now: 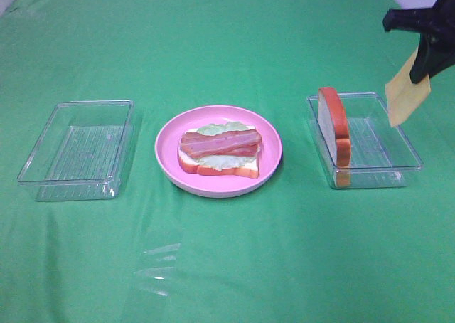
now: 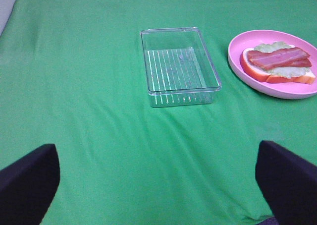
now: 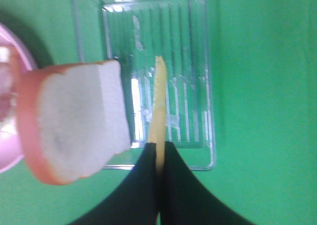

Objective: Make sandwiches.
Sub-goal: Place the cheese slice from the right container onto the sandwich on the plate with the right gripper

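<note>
- In the exterior high view, the pink plate [image 1: 218,188] sat at the middle of the green-covered counter [image 1: 227,266]. It carried the open sandwich [image 1: 213,168], a white slice topped with lettuce [image 1: 222,129] and bacon strips [image 1: 220,142].
- At 9 o'clock from the plate lay the left tray [image 1: 43,181], and at 3 o'clock the right tray [image 1: 409,168].
- A bread slice [image 1: 334,127] stood on edge inside the right tray, against the tray's side nearest the plate.
- At 1 o'clock from that tray, the right end effector [image 1: 421,74] hung in the air, pinching the top of the cheese square [image 1: 407,95], which dangled clear of the tray.
- In the left wrist view, the left end effector [image 2: 158,185] was spread wide above bare cloth, each of its dark fingers [image 2: 27,185] at an edge of the picture and nothing between them. The left tray and the plate with the sandwich lay well ahead of it.
- In the right wrist view, the right end effector's jaws were pressed together on the cheese square, seen edge-on above the right tray. The upright bread slice stood just beside the cheese, between it and the plate rim.
</note>
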Controlling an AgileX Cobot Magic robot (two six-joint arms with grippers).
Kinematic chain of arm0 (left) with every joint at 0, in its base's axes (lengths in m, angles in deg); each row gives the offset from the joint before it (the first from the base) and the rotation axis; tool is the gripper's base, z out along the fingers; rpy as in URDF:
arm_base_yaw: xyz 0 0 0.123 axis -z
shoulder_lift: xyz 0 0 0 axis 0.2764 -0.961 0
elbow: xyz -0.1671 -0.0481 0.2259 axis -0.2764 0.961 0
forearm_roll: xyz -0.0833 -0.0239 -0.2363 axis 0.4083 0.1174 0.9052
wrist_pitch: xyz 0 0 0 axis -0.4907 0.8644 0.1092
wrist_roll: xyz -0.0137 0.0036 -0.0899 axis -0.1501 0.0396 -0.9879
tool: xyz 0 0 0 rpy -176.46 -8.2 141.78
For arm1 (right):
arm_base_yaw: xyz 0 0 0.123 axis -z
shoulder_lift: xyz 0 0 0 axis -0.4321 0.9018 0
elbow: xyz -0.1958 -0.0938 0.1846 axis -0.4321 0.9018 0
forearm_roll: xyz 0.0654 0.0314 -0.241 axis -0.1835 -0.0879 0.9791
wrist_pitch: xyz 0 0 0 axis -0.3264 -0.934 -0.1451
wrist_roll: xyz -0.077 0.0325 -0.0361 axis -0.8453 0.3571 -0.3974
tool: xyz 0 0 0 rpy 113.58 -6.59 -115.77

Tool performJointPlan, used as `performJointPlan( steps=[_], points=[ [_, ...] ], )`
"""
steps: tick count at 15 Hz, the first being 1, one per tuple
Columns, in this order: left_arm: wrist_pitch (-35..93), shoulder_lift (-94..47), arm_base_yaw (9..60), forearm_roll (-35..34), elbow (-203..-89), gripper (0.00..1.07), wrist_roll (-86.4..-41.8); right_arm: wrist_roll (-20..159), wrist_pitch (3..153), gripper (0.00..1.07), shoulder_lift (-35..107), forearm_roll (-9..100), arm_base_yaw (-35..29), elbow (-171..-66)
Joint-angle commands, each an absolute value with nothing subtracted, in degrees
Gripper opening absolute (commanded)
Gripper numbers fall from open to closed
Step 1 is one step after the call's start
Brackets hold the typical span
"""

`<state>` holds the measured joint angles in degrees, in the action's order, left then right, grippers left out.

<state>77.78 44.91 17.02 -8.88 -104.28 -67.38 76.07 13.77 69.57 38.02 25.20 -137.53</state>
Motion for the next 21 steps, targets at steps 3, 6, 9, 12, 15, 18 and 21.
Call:
performJointPlan(
  steps=[3, 6, 9, 12, 15, 18, 21],
  points=[
    [77.27, 46.00, 17.13, -8.71, -104.17, 1.00, -67.50, 68.68, 15.66, 0.00, 65.28, 17.57, 23.94, -141.83],
    [77.27, 46.00, 17.13, -8.71, -104.17, 1.00, -67.50, 62.04, 18.01, 0.00, 68.48, 6.62, 17.64, -141.88],
    [77.27, 46.00, 17.13, -8.71, -104.17, 1.00, -67.50, 60.20, 22.30, 0.00, 75.99, 0.26, 9.10, -141.88],
    [77.27, 46.00, 17.13, -8.71, -104.17, 1.00, -67.50, 59.46, 24.88, 0.00, 81.55, -3.00, 5.72, -142.69],
    [77.27, 46.00, 17.13, -8.71, -104.17, 1.00, -67.50, 60.03, 28.43, 0.00, 88.77, -3.35, 3.09, -145.03],
    [77.27, 46.00, 17.13, -8.71, -104.17, 1.00, -67.50, 60.26, 29.12, 0.00, 93.81, -2.77, 3.14, -145.03],
    [77.27, 46.00, 17.13, -8.71, -104.17, 1.00, -67.50, 61.12, 29.18, 0.00, 96.10, -0.20, 3.14, -145.03]
  ],
)
